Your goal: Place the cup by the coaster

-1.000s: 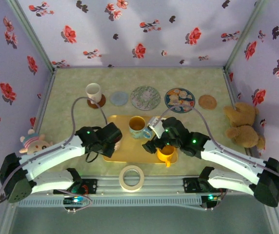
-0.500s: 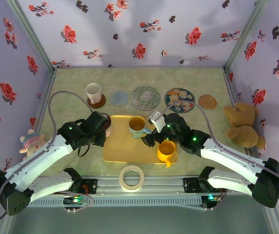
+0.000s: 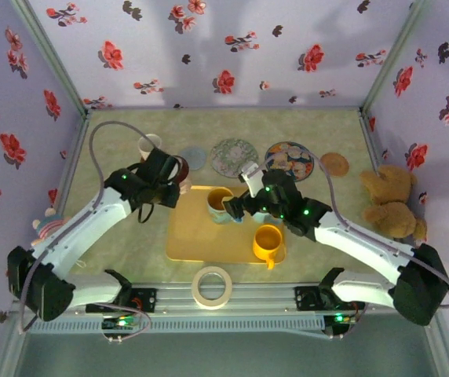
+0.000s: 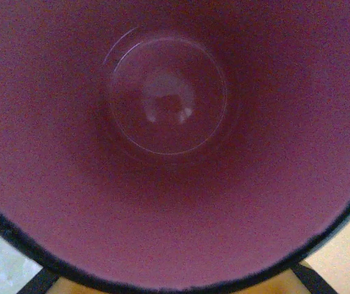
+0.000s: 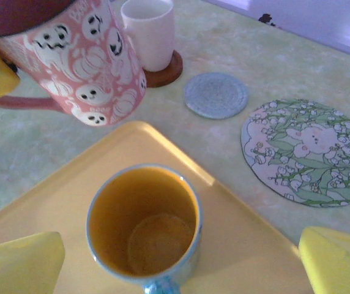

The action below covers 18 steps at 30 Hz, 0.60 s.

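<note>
My left gripper [image 3: 169, 179] is shut on a pink cup [image 3: 180, 173] with white ghost faces and holds it tilted in the air past the tray's far left corner. The left wrist view looks into the cup's dark pink inside [image 4: 169, 153]. In the right wrist view the pink cup [image 5: 92, 58] hangs just left of a small grey coaster [image 5: 215, 95], which also lies on the table [image 3: 193, 159]. My right gripper [image 3: 236, 208] is open, its yellow fingertips [image 5: 22, 263] either side of a blue cup [image 5: 144, 223] standing on the yellow tray [image 3: 189, 236].
A white cup [image 3: 151, 147] stands on a brown coaster [image 5: 169, 70]. Further right lie a floral coaster [image 3: 234, 157], a blue patterned one [image 3: 289, 159] and a cork one [image 3: 334, 163]. An orange cup [image 3: 268, 243] is on the tray. Tape roll [image 3: 212, 287], teddy [image 3: 389, 200] and plush toy [image 3: 52, 228] sit at the edges.
My left arm lifted the pink cup off the tray's left side and carried it away toward the grey coaster. My right gripper moved from the orange cup to the blue cup.
</note>
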Each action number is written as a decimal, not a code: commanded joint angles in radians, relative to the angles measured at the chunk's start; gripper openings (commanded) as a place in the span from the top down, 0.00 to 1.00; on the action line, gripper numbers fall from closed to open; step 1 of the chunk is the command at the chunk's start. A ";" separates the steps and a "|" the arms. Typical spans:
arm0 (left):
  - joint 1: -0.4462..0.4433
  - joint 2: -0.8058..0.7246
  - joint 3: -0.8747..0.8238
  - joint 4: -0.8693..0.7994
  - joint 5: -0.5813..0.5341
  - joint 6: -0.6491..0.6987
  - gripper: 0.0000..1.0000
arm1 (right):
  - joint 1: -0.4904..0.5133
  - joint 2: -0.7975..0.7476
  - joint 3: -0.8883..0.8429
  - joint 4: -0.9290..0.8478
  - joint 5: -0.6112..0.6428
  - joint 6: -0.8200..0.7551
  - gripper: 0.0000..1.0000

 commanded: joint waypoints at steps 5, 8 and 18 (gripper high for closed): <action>0.059 0.119 0.135 0.175 0.063 0.096 1.00 | -0.052 0.098 0.124 0.004 -0.023 0.065 0.01; 0.077 0.180 0.168 0.210 0.069 0.098 1.00 | -0.081 0.160 0.178 -0.024 -0.052 0.087 0.01; 0.151 0.323 0.256 0.255 0.081 0.127 1.00 | -0.148 0.304 0.288 -0.035 -0.175 0.154 0.01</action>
